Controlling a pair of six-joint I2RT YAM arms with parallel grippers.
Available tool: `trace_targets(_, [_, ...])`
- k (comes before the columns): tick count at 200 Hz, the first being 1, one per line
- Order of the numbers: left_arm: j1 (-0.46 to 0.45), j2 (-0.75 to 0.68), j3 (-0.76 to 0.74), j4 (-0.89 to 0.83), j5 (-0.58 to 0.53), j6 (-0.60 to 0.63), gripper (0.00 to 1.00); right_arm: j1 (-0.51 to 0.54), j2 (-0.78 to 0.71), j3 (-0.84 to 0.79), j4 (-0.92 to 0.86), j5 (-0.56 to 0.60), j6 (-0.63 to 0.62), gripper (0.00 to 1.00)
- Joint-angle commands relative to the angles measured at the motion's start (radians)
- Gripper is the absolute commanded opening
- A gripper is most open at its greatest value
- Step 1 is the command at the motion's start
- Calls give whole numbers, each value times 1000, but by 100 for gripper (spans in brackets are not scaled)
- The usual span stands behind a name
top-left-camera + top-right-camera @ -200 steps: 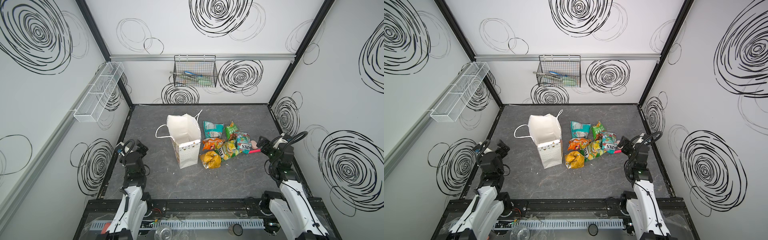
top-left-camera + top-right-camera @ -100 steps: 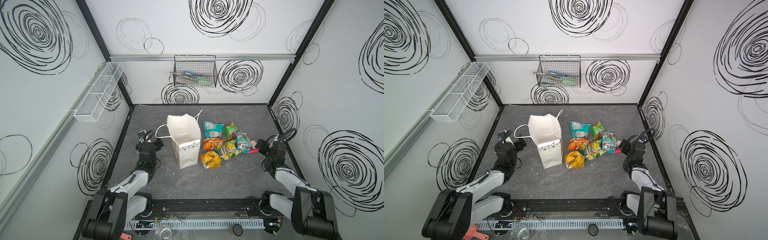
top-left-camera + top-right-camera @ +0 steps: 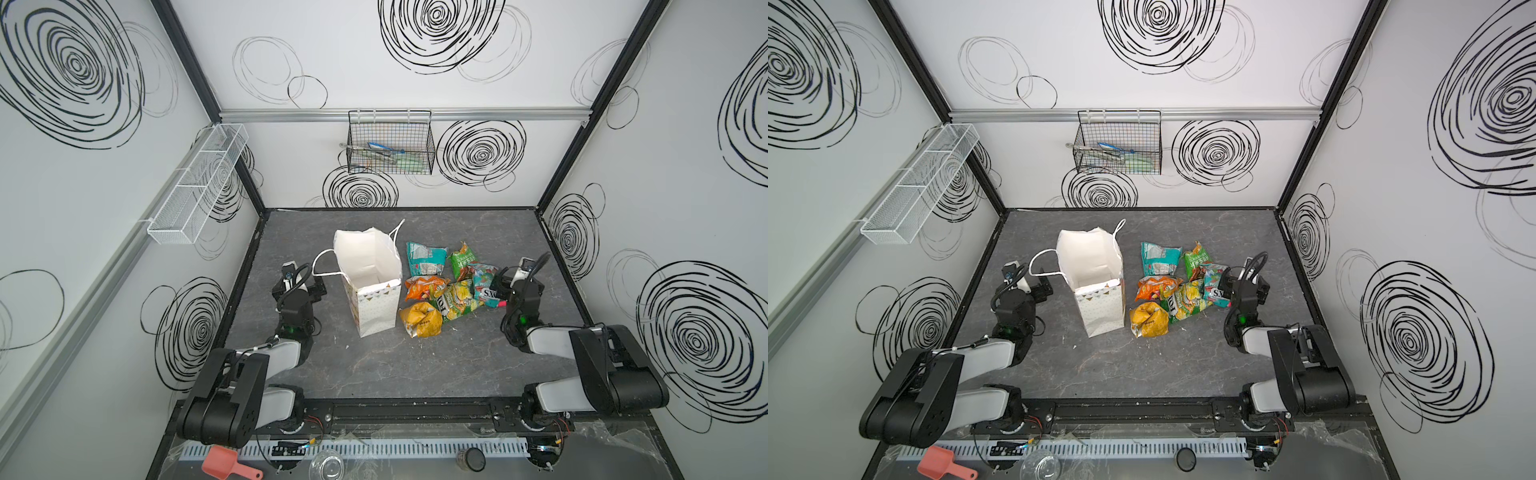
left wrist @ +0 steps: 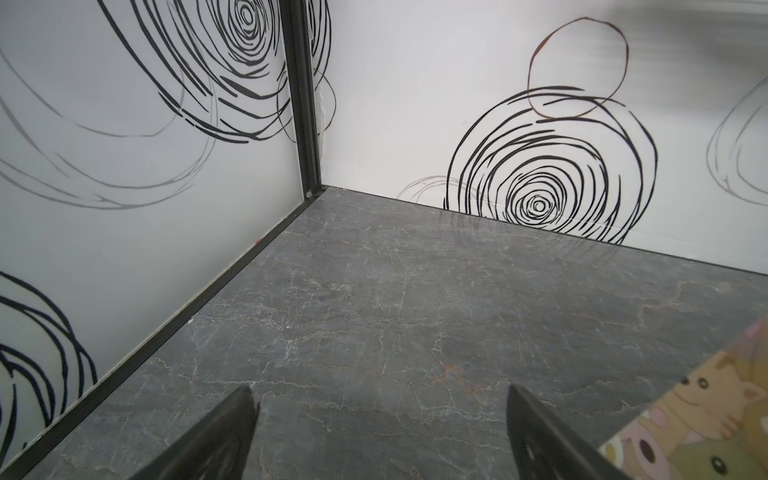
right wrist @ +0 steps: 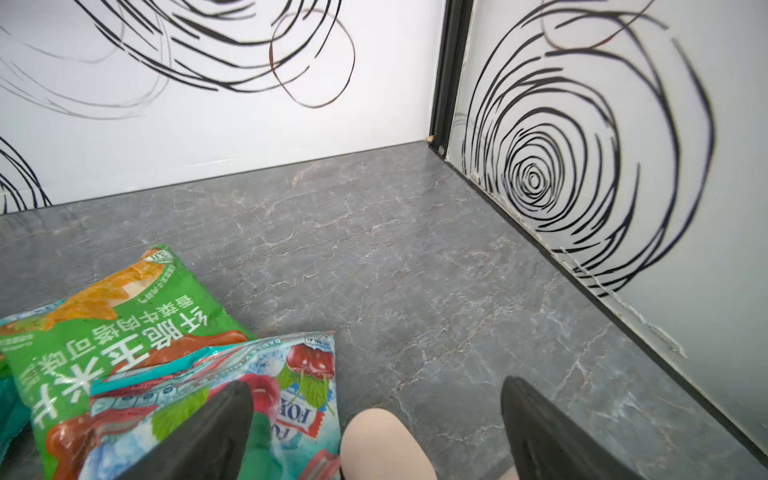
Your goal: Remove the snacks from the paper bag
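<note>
Grey counter (image 3: 415, 365) holds the paper bag (image 3: 376, 307) upright, snacks (image 3: 453, 297) heaped at its 3 o'clock (outside it). Left tool (image 4: 380, 392) and right tool (image 5: 376, 388) gape wide

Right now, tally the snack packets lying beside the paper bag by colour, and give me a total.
teal packet: 1
green packet: 1
orange packet: 1
yellow packet: 1
yellow-green packet: 1
multicoloured packet: 1
Total: 6
</note>
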Motion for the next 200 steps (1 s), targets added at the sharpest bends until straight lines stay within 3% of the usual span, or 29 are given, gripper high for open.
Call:
trace_targets(1, [43, 40, -33, 196, 67, 20, 96, -5, 21, -27, 211, 16, -60, 97])
trace_targets(13, [50, 96, -69, 352, 86, 32, 96, -20, -22, 10, 57, -11, -1, 97])
trace_targets(28, [15, 102, -32, 273, 124, 77, 96, -47, -12, 2, 87, -76, -9, 97])
trace_targets(38, [7, 159, -31, 319, 146, 97, 96, -58, -3, 16, 63, -111, -10, 97])
trace_targets(48, [-2, 212, -68, 472, 137, 117, 96, -78, 9, 30, 44, -170, -7, 97])
trace_targets(56, [-6, 190, -57, 416, 133, 108, 96, -90, 25, 31, 50, -202, -5, 97])
trace_targets(64, [-7, 176, -44, 362, 130, 107, 96, -95, 67, 9, 133, -188, -2, 97])
trace_targets(76, [-8, 198, -55, 422, 129, 116, 96, -90, 92, -22, 237, -189, -34, 97])
trace_targets(94, [-9, 194, -54, 413, 128, 114, 96, -96, 50, 30, 60, -193, 14, 97])
trace_targets(200, [-20, 198, -57, 428, 112, 125, 96, -115, 59, 32, 74, -224, 13, 97])
